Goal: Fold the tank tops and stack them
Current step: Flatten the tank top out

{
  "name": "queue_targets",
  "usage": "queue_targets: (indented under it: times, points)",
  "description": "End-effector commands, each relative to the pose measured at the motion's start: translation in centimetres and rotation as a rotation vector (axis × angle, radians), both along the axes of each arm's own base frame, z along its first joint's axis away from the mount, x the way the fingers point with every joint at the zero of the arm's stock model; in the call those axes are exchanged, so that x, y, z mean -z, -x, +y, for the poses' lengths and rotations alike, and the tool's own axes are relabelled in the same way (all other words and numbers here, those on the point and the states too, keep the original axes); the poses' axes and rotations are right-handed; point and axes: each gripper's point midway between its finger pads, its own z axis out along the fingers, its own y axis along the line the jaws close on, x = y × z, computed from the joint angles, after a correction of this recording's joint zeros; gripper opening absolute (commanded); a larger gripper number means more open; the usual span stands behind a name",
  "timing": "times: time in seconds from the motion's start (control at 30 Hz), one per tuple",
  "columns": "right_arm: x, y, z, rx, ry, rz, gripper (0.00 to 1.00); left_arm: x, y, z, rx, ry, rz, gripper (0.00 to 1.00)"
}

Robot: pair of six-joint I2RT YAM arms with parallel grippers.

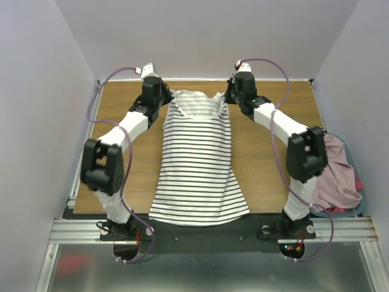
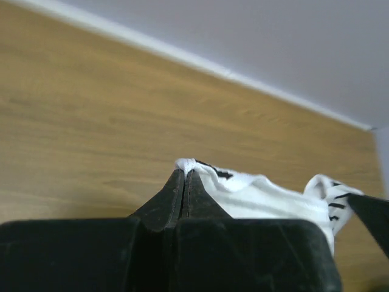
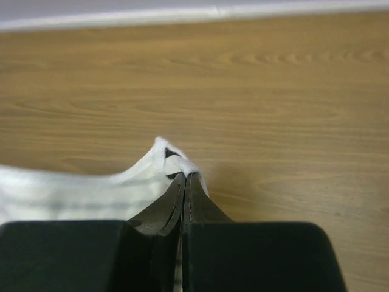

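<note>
The white black-striped tank top (image 1: 197,164) lies lengthwise down the middle of the wooden table, hem at the near edge. My left gripper (image 1: 165,96) is shut on its left shoulder strap (image 2: 187,165) at the far end. My right gripper (image 1: 230,95) is shut on the right shoulder strap (image 3: 185,167). Both straps bunch at the fingertips, well above the wood. The pink tank top (image 1: 336,173) lies crumpled in a pile at the table's right edge, beside my right arm.
A red garment (image 1: 358,181) peeks out from under the pink pile. A white back wall edge (image 1: 200,79) borders the far side of the table (image 1: 267,176). A metal rail (image 1: 200,230) runs along the near edge.
</note>
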Motion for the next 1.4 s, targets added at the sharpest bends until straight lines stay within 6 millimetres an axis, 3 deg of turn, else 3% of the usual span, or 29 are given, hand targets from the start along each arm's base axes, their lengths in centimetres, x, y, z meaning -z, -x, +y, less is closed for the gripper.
queue_targets:
  times: [0.0,0.03,0.07,0.17,0.2,0.3,0.33,0.37,0.43,0.47,0.5,0.53,0.6,0.63,0.7,0.73,0.8,0.93,1.07,1.13,1.23,1.37]
  points:
    - [-1.7,-6.8,-0.6,0.037,-0.068,-0.113,0.09,1.8,-6.7,-1.0,0.055,0.114,-0.015,0.0]
    - [-1.1,-7.7,-0.5,0.046,-0.072,-0.107,0.18,2.7,-7.7,-1.1,0.064,0.126,0.005,0.0]
    - [1.7,-8.8,-0.4,0.048,-0.064,-0.064,0.28,3.2,-8.6,-1.4,0.081,0.139,0.014,0.19]
    - [0.5,-10.2,-1.2,0.077,-0.063,-0.073,0.63,2.6,-10.4,-0.8,0.066,0.129,0.004,0.41]
    - [0.5,-10.2,-1.8,0.098,-0.048,-0.064,0.77,1.0,-10.7,-0.1,0.035,0.124,-0.024,0.51]
    - [-1.0,-9.4,-3.1,0.165,-0.039,-0.06,0.89,-0.4,-10.0,2.1,-0.045,0.107,-0.019,0.63]
    - [-2.2,-8.4,-3.7,0.189,-0.057,-0.057,0.92,-1.3,-9.1,2.7,-0.064,0.108,-0.02,0.64]
    - [-0.8,-7.1,-4.4,0.209,-0.05,-0.017,0.94,-1.2,-8.4,3.3,-0.093,0.104,-0.002,0.64]
    - [0.3,-5.0,-5.2,0.248,-0.079,0.034,0.94,-0.6,-6.4,4.3,-0.136,0.102,0.045,0.64]
    - [-1.4,-3.5,-5.5,0.245,-0.103,0.015,0.94,0.3,-5.5,4.5,-0.143,0.097,0.079,0.63]
    - [1.7,-2.0,-5.7,0.244,-0.091,0.084,0.92,1.0,-4.6,4.7,-0.155,0.115,0.103,0.6]
    - [1.4,-1.0,-6.0,0.248,-0.099,0.086,0.89,3.3,-2.8,5.1,-0.168,0.11,0.161,0.59]
    - [4.8,0.6,-6.4,0.259,-0.088,0.159,0.82,5.0,-1.3,5.5,-0.189,0.127,0.196,0.55]
    - [5.8,1.0,-6.2,0.245,-0.088,0.184,0.73,7.9,-0.3,5.5,-0.19,0.115,0.254,0.54]
    - [8.2,1.7,-5.7,0.231,-0.085,0.239,0.62,10.7,0.5,4.7,-0.157,0.101,0.314,0.44]
    - [10.0,2.2,-5.9,0.238,-0.076,0.276,0.61,12.2,1.1,4.2,-0.139,0.086,0.347,0.4]
    - [12.8,2.7,-6.3,0.259,-0.051,0.33,0.62,14.8,1.6,3.4,-0.122,0.059,0.399,0.35]
    - [16.6,3.2,-7.1,0.299,-0.004,0.394,0.62,18.3,2.3,2.0,-0.093,0.008,0.469,0.27]
    - [18.9,3.5,-6.9,0.291,0.004,0.443,0.62,21.1,2.6,1.9,-0.116,-0.021,0.531,0.24]
    - [20.2,3.5,-7.1,0.302,0.017,0.463,0.54,22.3,2.5,2.0,-0.126,-0.032,0.555,0.23]
    - [20.6,3.2,-7.2,0.313,0.024,0.465,0.36,23.8,2.4,2.4,-0.151,-0.055,0.588,0.22]
    - [20.5,2.8,-7.3,0.317,0.037,0.457,0.22,24.9,1.6,2.4,-0.167,-0.069,0.6,0.22]
